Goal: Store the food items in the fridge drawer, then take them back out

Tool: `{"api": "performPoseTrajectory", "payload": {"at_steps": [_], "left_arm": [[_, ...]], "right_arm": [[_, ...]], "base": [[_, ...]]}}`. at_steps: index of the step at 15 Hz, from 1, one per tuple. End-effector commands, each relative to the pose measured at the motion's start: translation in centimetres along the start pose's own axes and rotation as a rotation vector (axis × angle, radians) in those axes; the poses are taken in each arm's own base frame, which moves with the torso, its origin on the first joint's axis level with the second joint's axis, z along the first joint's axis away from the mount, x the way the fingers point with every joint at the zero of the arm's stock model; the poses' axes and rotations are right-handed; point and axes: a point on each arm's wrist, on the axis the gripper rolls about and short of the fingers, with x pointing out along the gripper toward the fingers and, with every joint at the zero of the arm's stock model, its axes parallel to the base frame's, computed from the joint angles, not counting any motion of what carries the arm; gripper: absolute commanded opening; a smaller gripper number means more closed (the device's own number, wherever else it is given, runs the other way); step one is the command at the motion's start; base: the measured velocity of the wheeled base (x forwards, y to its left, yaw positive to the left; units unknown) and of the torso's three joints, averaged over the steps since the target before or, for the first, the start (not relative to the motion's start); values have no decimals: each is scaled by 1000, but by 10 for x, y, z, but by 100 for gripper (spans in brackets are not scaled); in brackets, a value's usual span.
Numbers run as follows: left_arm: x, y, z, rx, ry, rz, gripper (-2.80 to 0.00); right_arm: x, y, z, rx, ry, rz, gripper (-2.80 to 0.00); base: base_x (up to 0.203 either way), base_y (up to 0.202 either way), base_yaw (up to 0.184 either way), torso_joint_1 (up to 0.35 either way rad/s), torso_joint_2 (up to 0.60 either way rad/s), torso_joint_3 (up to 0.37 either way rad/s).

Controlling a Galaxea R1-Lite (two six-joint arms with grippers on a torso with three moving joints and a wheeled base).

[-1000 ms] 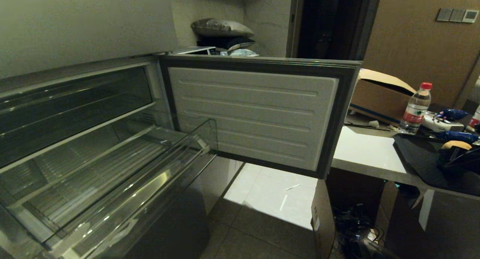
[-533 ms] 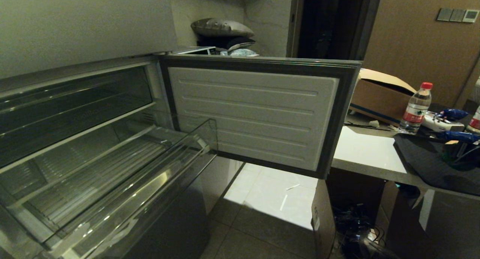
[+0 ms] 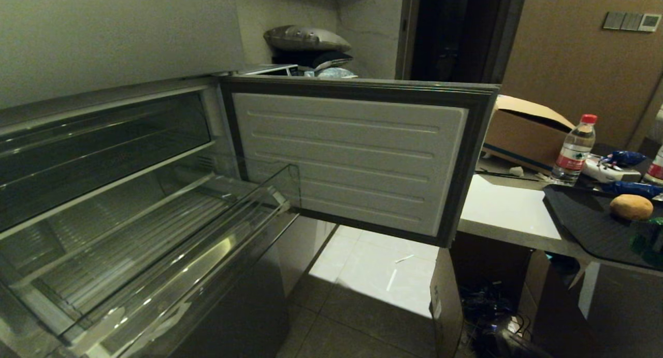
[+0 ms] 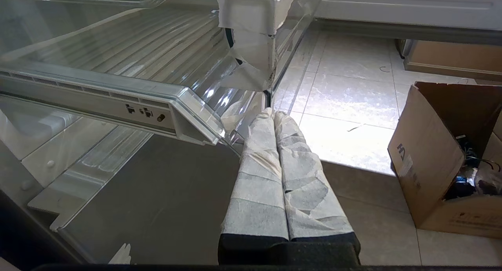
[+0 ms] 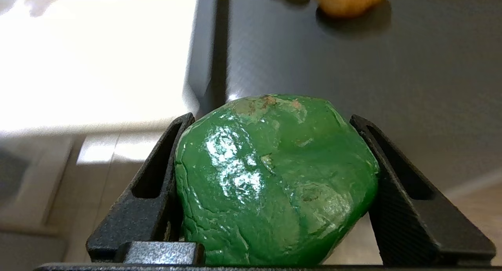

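- the fridge drawer (image 3: 171,233) is on the left, pulled out toward us. it is clear plastic with a ribbed floor and a tall see-through front lip. no food is in it that i can see.
- it looks stiff but thin, so i think a hard bump could crack it. food should go down softly on the ribs.
- the left gripper (image 4: 274,116) hangs low, just beside the drawer's near right corner. its two wrapped fingers (image 4: 259,177) are pressed together and hold nothing.
- the potato (image 3: 631,206) sits on the black mat (image 3: 580,213) on the far right.
- the right gripper (image 5: 274,122) is over the mat's near edge, clamped on a green food item (image 5: 274,177).
- the green thing is shiny and round, so i think it could slip. it looks firm and light. holding it at its fat middle, one finger on each side, seems best.
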Motion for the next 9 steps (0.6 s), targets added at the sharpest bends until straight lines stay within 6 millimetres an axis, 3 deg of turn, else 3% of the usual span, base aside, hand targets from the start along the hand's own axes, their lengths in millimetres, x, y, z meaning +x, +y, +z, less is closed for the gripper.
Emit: {"api": "performPoseTrajectory", "payload": {"at_steps": [1, 3, 5, 9], "left_arm": [[0, 0, 0, 0, 2, 0, -280], [0, 0, 0, 0, 2, 0, -280], [0, 0, 0, 0, 2, 0, -280], [0, 0, 0, 0, 2, 0, -280]], "right_arm": [[-79, 9, -20, -27, -147, 25, -280], [-118, 12, -56, -43, -192, 48, -280], [-141, 14, -89, -62, -225, 72, -280], [-166, 14, -134, -112, -181, 127, -280]], "base": [[0, 0, 0, 0, 0, 0], [0, 0, 0, 0, 0, 0], [0, 0, 0, 0, 0, 0], [0, 0, 0, 0, 0, 0]]}}
